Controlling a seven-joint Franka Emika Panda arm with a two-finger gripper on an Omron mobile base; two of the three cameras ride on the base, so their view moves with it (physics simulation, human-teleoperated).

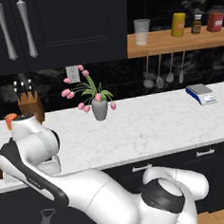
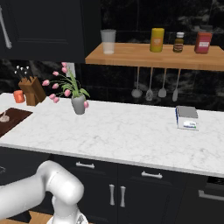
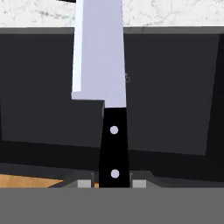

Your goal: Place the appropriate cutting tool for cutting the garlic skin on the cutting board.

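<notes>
My gripper (image 3: 113, 183) is shut on the black handle of the knife (image 3: 100, 65). Its silver blade points away from the hand, toward the white counter's front edge, with dark cabinet fronts behind it. The dark reddish-brown cutting board (image 2: 15, 117) lies at the far left of the counter in the right base view. The small whitish garlic (image 2: 4, 117) rests on the board near the picture's edge. In the left base view my arm bends down to the left in front of the counter and hides the hand.
A wooden knife block (image 1: 30, 103) and an orange cup (image 2: 18, 96) stand behind the board. A vase of pink tulips (image 1: 99, 107) and a blue-white scale (image 1: 201, 94) sit on the counter. A grey peeler (image 1: 46, 223) shows low against the cabinet front.
</notes>
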